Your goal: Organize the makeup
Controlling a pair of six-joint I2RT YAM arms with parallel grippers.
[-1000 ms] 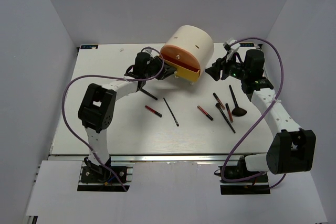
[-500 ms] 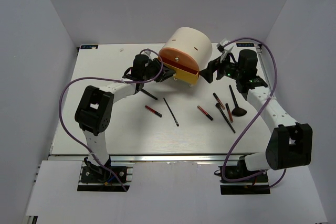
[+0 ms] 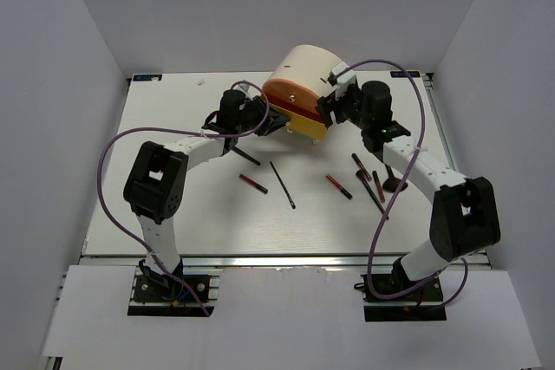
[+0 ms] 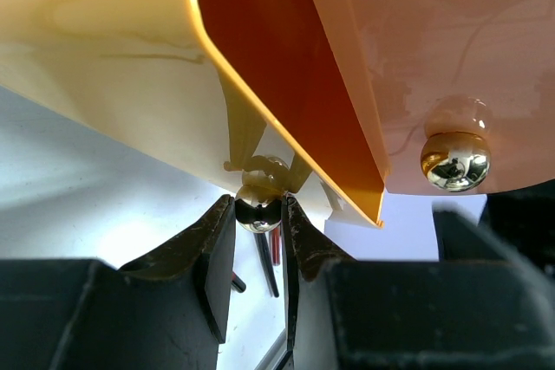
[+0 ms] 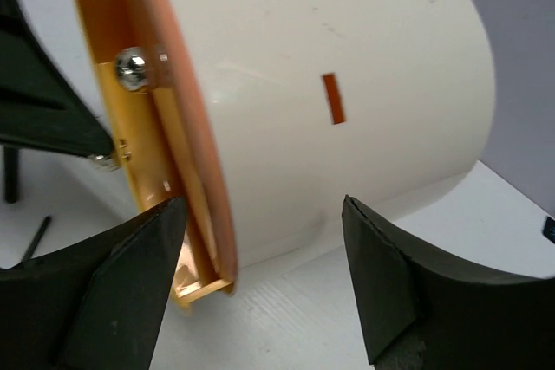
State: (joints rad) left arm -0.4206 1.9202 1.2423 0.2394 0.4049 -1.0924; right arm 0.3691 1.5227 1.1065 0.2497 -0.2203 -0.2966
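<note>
Toward the left rear of the desk (image 3: 225,231), the left hand (image 3: 274,119) reaches to the front of the cream case (image 3: 316,67). Its wrist view shows the two fingers (image 4: 217,249) pinched shut on a small shiny knob (image 4: 258,210) on the yellow drawer (image 4: 113,67), which stands partly pulled out from the orange face. A second knob (image 4: 455,160) sits on that orange face to the right, untouched.

Just on the near side of this hand, a thin black brush (image 3: 245,156) lies slanted on the desk. Closer to the front edge lies a short red-and-black stick (image 3: 253,183). Just right of it is a slim black stick (image 3: 282,185). Both are apart from the case.

The case lies on its side at the rear middle, with its round orange face turned to the near left. At its right flank is the right hand (image 3: 334,108), jaws spread wide and holding nothing. In its wrist view the two fingers straddle the rim where the orange face meets the cream wall; I cannot tell whether they touch it.

Right of centre lies more of the makeup. There is a middle red-and-black stick (image 3: 338,186), then two shorter sticks (image 3: 362,166) close together, and a long black brush (image 3: 375,197) slanting beside them. A flared brush head (image 3: 395,184) shows partly under the right arm.
</note>
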